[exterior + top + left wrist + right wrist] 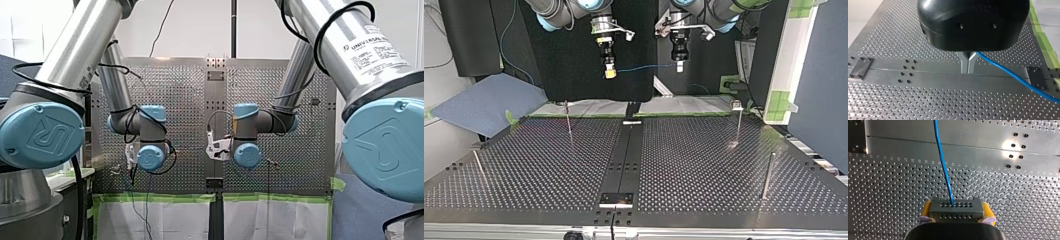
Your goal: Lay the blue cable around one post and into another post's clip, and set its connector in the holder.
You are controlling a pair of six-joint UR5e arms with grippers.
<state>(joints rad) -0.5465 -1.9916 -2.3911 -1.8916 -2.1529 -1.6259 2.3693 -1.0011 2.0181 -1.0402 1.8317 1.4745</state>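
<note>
While both arms hang well above the perforated tabletop (549, 175), the blue cable (644, 67) stretches between them in the air. My right pincer (610, 73), with yellow pads, is clamped on the dark connector (955, 209) at the cable's end. My left pincer (968, 65) has its metal fingers closed narrowly on the cable further along. Nothing is routed yet.

To do this step well, I judge both arms should descend together, with the span lightly taut and no tug on the connector, and bring it beside a post before wrapping.

In the top view, thin posts stand well apart. A bare post (568, 121) stands left of the central strip (629, 150). A headed post (738, 124) stands right of it, its small top perhaps the clip. An edge post (768, 175) is nearer the right side. Open room lies between them, though such slender posts look easy to strike.
</note>
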